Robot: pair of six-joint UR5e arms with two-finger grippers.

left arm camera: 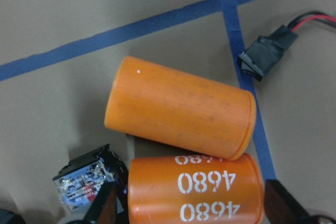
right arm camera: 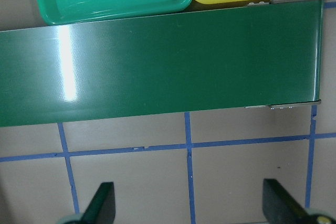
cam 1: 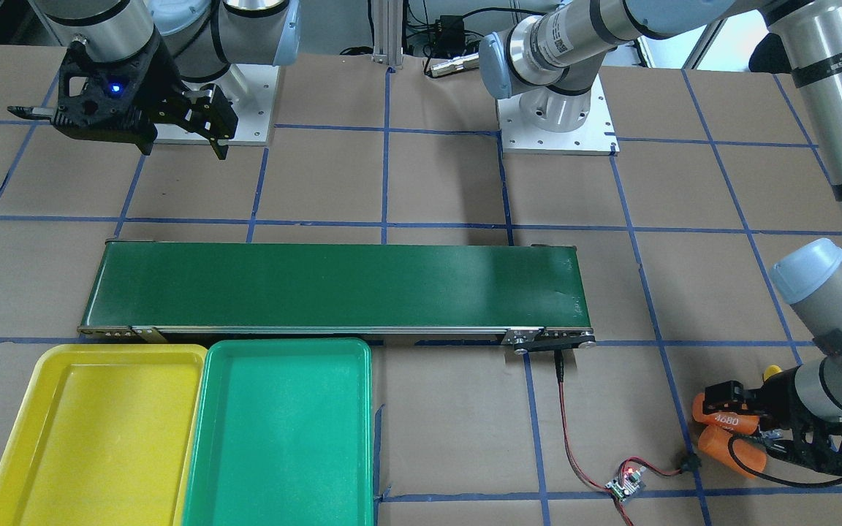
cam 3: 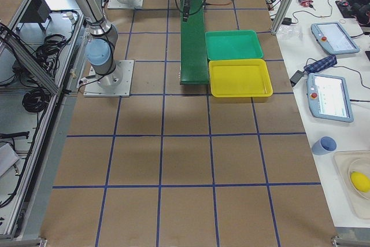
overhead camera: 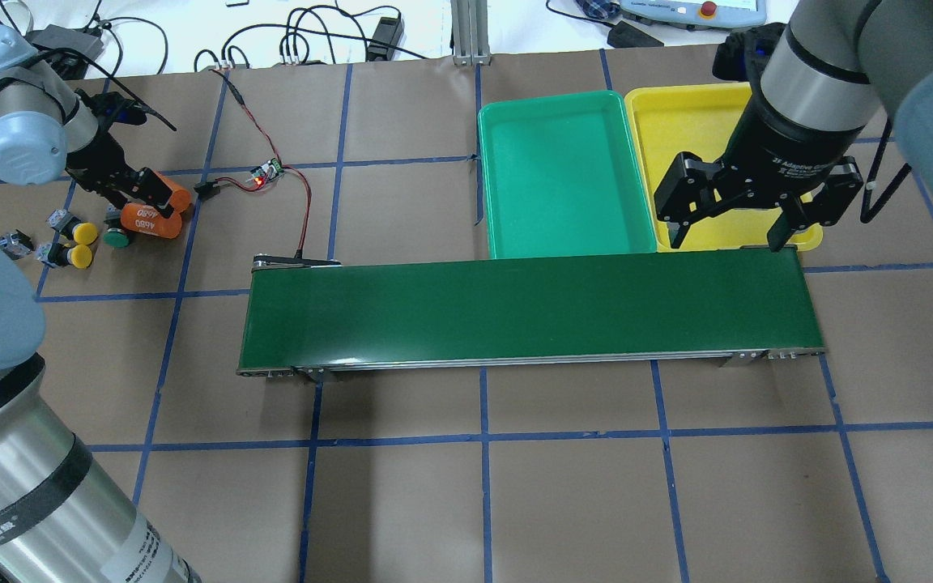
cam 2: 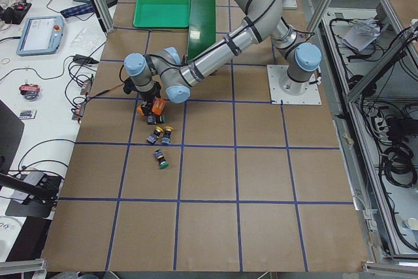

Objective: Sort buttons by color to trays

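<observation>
Two yellow-capped buttons (overhead camera: 83, 244) and a green-capped one (overhead camera: 117, 238) lie at the table's left end. A fourth button (overhead camera: 13, 241) lies further left and shows its green cap in the exterior left view (cam 2: 160, 159). My left gripper (overhead camera: 146, 194) is open; its fingers (left arm camera: 100, 205) straddle an orange cylinder marked 4680 (left arm camera: 194, 192). A grey-blue contact block (left arm camera: 84, 182) lies just beside that cylinder. My right gripper (overhead camera: 730, 231) is open and empty above the conveyor's right end. The green tray (overhead camera: 564, 174) and yellow tray (overhead camera: 677, 121) lie side by side and hold nothing.
The long dark-green conveyor belt (overhead camera: 531, 312) crosses the middle with nothing on it. A second orange cylinder (left arm camera: 178, 108) lies against the first. A small circuit board (overhead camera: 266, 172) with red and black wires runs to the conveyor's left end.
</observation>
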